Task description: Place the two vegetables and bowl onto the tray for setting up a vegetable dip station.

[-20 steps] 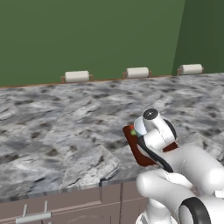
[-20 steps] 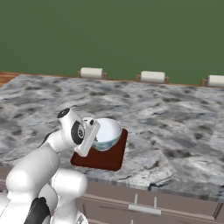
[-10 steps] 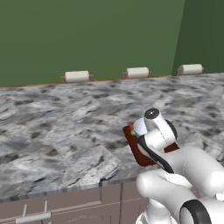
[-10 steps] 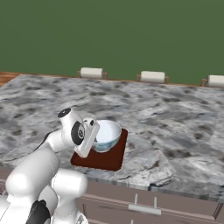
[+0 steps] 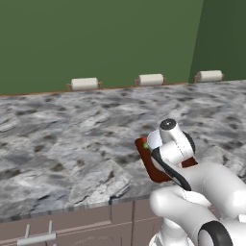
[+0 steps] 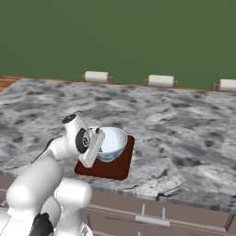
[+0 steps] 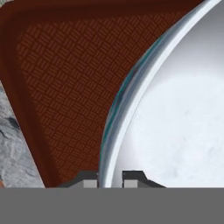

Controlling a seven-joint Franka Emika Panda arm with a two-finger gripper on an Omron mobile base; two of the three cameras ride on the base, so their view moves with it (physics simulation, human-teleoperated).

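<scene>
Bowl (image 6: pixel 113 142) sits on tray (image 6: pixel 117 167), taking up part of its surface; rim in hand view runs between my fingertips. My end effector (image 7: pixel 110 178) clamped on bowl rim, one finger inside, one outside. Small green piece (image 5: pixel 145 145) visible at tray's far-left corner, beside my wrist. Tray lies on grey marbled desk (image 5: pixel 72 144) close to front edge. Green wall (image 6: pixel 138 37) behind.

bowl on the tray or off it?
On. The bowl sits upright over the tray, with the gripper shut on its rim.
</scene>
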